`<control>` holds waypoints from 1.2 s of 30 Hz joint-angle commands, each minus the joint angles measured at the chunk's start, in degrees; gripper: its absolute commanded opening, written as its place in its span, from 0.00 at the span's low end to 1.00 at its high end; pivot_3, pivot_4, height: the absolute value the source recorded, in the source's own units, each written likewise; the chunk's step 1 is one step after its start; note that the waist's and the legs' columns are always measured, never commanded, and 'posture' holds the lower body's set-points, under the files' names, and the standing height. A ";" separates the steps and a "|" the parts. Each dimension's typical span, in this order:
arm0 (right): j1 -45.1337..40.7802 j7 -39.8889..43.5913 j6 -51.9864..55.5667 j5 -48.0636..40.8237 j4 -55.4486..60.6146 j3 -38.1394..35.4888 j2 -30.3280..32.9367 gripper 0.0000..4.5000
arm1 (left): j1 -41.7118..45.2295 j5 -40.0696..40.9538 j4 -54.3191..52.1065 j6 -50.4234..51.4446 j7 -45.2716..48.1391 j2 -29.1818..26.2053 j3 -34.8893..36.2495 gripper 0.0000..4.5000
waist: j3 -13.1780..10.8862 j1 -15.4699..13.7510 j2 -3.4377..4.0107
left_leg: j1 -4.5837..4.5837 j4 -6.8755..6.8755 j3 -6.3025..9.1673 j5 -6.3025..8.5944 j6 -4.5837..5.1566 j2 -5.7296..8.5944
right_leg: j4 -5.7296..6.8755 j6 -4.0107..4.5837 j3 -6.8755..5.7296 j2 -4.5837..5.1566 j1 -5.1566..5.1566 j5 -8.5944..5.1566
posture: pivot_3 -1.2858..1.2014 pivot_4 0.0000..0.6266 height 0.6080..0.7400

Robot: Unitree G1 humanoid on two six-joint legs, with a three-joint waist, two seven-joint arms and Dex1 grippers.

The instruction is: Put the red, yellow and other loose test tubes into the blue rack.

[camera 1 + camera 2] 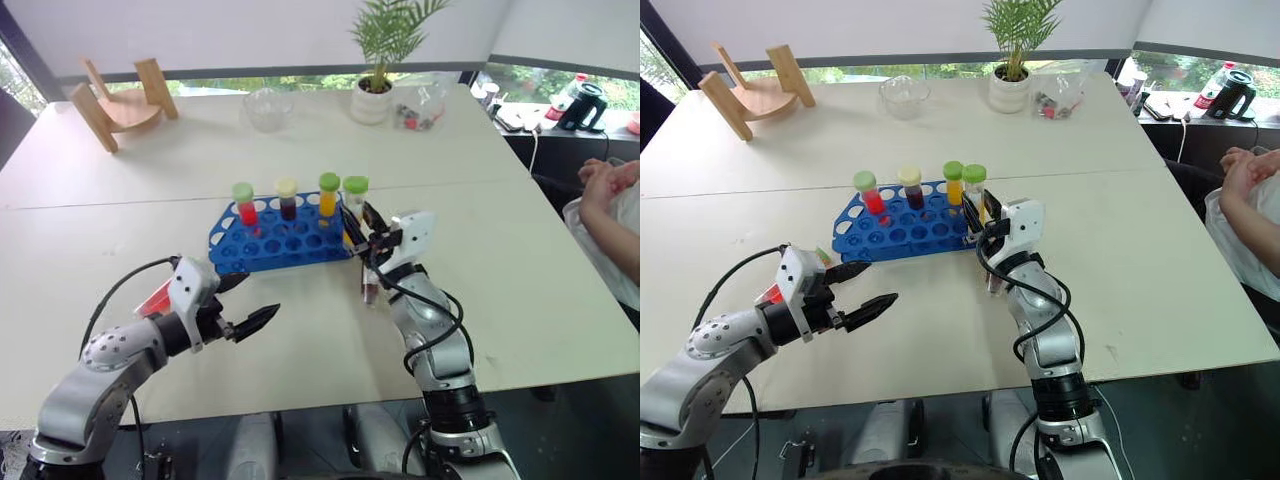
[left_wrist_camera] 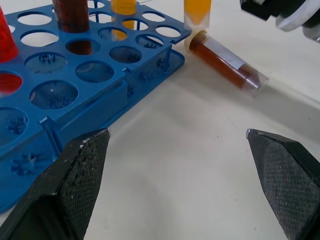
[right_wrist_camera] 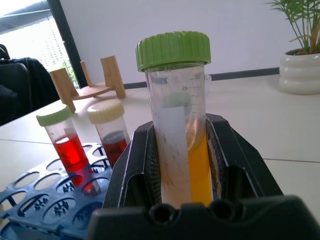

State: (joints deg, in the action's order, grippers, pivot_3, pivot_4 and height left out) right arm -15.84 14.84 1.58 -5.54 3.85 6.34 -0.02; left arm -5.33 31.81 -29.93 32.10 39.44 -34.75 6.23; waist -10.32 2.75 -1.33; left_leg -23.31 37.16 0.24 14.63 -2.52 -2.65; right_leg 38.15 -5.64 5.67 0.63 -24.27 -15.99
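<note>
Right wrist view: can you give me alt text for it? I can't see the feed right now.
The right gripper is shut on an upright clear plastic test tube with a green screw cap, part filled with yellow-orange liquid. Behind it, the blue plastic rack holds a green-capped tube of red liquid and a cream-capped tube of dark red liquid.

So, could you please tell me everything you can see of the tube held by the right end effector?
The tube with yellow liquid is clear plastic with a green ribbed screw cap, printed graduations and a whitish label strip. Roughly its lower half holds the liquid. It stands upright, clamped between the right end effector's black fingers, at the right end of the blue rack.
</note>
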 commanded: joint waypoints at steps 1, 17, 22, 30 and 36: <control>-1.91 -0.17 -4.23 0.71 -2.88 -0.06 -0.28 0.19 | 0.59 -0.47 -0.64 -1.09 0.02 0.22 -0.44 1.00 | 0.00 0.06 -0.01 | 0.00 0.00 0.00 0.00 0.00 -0.02 | 0.00 0.00 0.00 -0.01 0.00 0.00 | 0.52 0.24 1.00; -4.43 0.40 -9.53 1.69 -10.64 2.62 -1.95 0.19 | -0.91 -2.04 0.46 -2.13 -0.57 1.22 -0.60 1.00 | 0.01 -0.02 -0.01 | 0.00 0.00 0.01 0.00 0.00 -0.03 | 0.00 0.00 -0.01 -0.01 0.01 0.00 | 0.52 0.24 1.00; -4.29 0.22 -11.93 2.34 -12.42 2.62 -1.58 0.19 | -1.15 -2.45 0.96 -2.72 -0.87 1.78 -0.62 1.00 | 0.01 -0.01 -0.01 | 0.01 0.00 0.02 0.00 0.00 -0.03 | 0.00 0.00 -0.01 -0.01 0.02 0.00 | 0.52 0.24 1.00; -5.17 -0.13 -14.52 2.59 -15.82 1.94 -1.69 0.19 | -0.84 -2.84 1.96 -3.05 -0.68 2.13 -1.02 1.00 | 0.01 -0.03 -0.01 | 0.01 0.00 0.02 0.00 0.00 -0.03 | 0.00 0.00 -0.01 0.00 0.02 0.00 | 0.52 0.24 1.00; -2.88 -0.91 -14.33 3.74 -13.35 3.59 -2.43 0.42 | -1.21 -2.82 2.29 -3.09 -0.51 2.22 -1.21 1.00 | 0.01 -0.04 -0.01 | 0.01 0.00 0.02 0.00 0.00 -0.03 | 0.00 0.00 -0.01 0.00 0.02 0.00 | 0.52 0.24 1.00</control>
State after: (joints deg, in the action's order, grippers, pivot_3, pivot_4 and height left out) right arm -19.48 14.36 -12.51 -2.33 -11.26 9.21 -1.66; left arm -6.41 29.14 -27.09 30.29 38.66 -32.84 5.21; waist -10.31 2.72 -1.34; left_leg -23.30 37.16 0.26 14.64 -2.52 -2.68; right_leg 38.15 -5.63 5.67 0.63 -24.24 -15.99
